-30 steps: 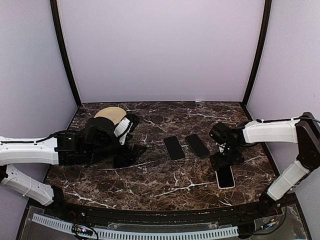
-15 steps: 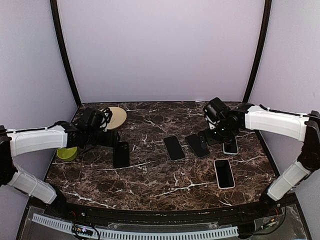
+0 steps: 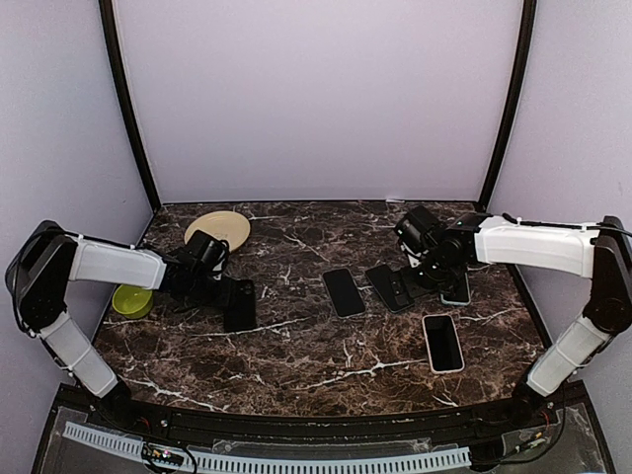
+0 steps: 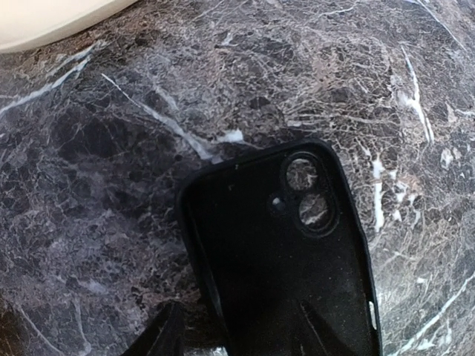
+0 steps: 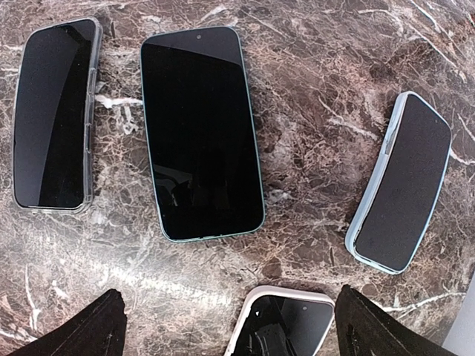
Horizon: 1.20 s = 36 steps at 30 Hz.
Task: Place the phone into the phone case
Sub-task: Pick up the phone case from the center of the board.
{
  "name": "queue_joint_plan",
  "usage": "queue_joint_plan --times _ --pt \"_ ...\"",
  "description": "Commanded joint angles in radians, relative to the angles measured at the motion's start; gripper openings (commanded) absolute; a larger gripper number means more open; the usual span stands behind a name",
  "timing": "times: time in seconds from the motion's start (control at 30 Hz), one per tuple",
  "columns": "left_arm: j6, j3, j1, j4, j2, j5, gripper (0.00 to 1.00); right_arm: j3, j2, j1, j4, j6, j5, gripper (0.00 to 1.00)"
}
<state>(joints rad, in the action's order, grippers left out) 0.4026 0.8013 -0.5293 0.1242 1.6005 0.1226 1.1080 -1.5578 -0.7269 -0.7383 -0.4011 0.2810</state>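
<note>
The empty black phone case (image 3: 240,304) lies open side up at the left, its camera holes showing in the left wrist view (image 4: 286,245). My left gripper (image 3: 215,284) is low at its left side, open; one finger (image 4: 162,337) rests outside the case's left wall and the other finger (image 4: 320,334) is inside the case. A bare phone (image 5: 200,133) with a teal rim lies face up at centre right (image 3: 388,286). My right gripper (image 3: 427,269) hovers above it, wide open (image 5: 228,304) and holding nothing.
A clear-cased phone (image 3: 344,292) lies left of the bare one. A pale blue-cased phone (image 3: 457,290) and a white-cased phone (image 3: 443,343) lie to its right. A tan plate (image 3: 217,229) and a green bowl (image 3: 130,300) sit at the far left.
My left arm has dropped down to the case's left side and its jaws have narrowed. My right gripper went from the white-cased phone to above the bare phone, still wide open.
</note>
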Motion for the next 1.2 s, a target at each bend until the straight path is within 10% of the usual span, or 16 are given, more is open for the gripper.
queue_joint_plan --times 0.0,0.37,0.6,0.87,1.17 --pt "0.024 -0.023 0.012 -0.035 0.039 0.004 0.50 -0.006 0.010 -0.014 0.032 -0.006 -0.005 0.98" --pt "0.057 -0.040 0.017 -0.062 0.079 -0.109 0.02 -0.011 0.013 -0.015 0.037 -0.009 0.000 0.98" --pt "0.097 -0.104 -0.002 -0.112 -0.028 -0.106 0.00 -0.026 0.018 -0.018 0.044 -0.017 -0.003 0.98" --pt "0.030 -0.120 -0.222 -0.163 -0.209 0.221 0.00 -0.027 0.059 -0.067 0.138 -0.003 -0.037 0.99" --pt "-0.120 -0.126 -0.526 -0.408 -0.325 0.565 0.00 -0.198 0.195 -0.259 0.888 -0.052 -0.431 0.96"
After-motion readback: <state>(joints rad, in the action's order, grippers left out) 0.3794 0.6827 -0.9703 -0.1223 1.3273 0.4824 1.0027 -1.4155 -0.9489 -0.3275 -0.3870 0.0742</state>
